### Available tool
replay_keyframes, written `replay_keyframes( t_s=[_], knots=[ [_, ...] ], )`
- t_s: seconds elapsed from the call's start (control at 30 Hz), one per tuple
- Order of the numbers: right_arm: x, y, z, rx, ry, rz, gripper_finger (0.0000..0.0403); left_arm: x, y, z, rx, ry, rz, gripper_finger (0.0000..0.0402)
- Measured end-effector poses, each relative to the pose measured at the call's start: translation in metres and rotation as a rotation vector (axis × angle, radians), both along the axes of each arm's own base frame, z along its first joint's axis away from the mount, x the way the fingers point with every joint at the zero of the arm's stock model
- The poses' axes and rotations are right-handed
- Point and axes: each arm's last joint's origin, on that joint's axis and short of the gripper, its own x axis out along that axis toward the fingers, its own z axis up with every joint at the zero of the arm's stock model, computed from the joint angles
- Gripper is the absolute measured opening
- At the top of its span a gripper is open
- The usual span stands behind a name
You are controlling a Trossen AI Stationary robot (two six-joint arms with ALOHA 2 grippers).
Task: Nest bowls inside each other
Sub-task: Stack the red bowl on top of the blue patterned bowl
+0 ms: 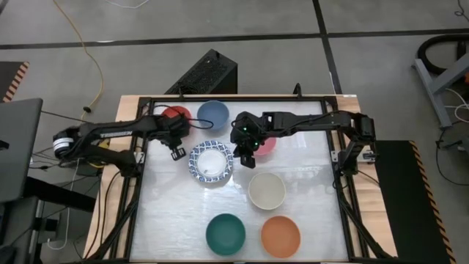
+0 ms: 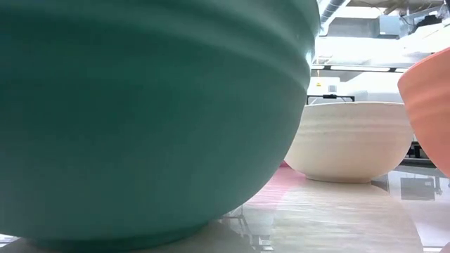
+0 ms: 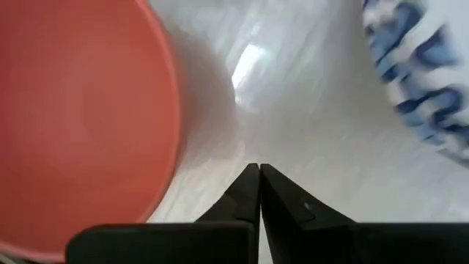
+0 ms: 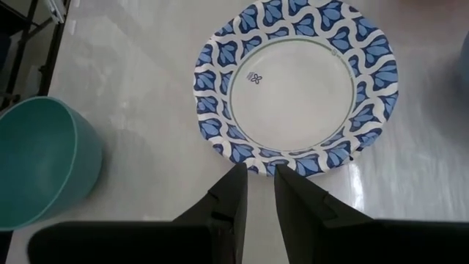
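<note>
A white bowl with a blue-patterned rim (image 1: 211, 163) (image 4: 297, 84) rests on its base mid-table. Behind it stand a red bowl (image 1: 174, 114) (image 3: 80, 125), a blue bowl (image 1: 212, 112) and a pink bowl (image 1: 266, 144), the last partly hidden by my right arm. My left gripper (image 1: 176, 151) (image 3: 259, 177) is shut on nothing, over bare table between the red and the patterned bowl (image 3: 425, 81). My right gripper (image 1: 246, 157) (image 4: 261, 182) hovers at the patterned bowl's right rim, its fingers a narrow gap apart with nothing between them.
A cream bowl (image 1: 266, 190) (image 2: 355, 140), a green bowl (image 1: 225, 233) (image 2: 140, 112) (image 4: 37, 161) and an orange bowl (image 1: 281, 236) (image 2: 429, 105) stand nearer the front edge. A black frame (image 1: 139, 183) runs round the white table top.
</note>
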Motion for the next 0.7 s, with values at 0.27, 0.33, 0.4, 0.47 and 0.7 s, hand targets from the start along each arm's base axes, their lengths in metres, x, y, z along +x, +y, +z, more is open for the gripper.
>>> replay_keyframes(
  t_s=[0.27, 0.33, 0.4, 0.47, 0.7],
  knots=[
    [0.0, -0.001, 0.0, -0.002, -0.001, 0.002, 0.0092, -0.022, -0.012, 0.04, 0.09, -0.26, 0.087, 0.0001],
    [0.0, -0.001, 0.0, -0.01, -0.004, 0.01, 0.0092, -0.026, -0.014, 0.046, 0.123, -0.299, 0.078, 0.0009],
    [0.0, -0.001, 0.0, -0.012, -0.006, 0.011, 0.0092, -0.029, -0.015, 0.05, 0.147, -0.306, 0.042, 0.0024],
    [0.0, -0.001, 0.0, -0.012, -0.007, 0.012, 0.0092, -0.03, -0.016, 0.051, 0.143, -0.311, 0.006, 0.0046],
    [0.0, -0.001, 0.0, -0.021, -0.01, 0.021, 0.0092, -0.023, -0.016, 0.044, 0.084, -0.273, -0.146, 0.0148]
  ],
)
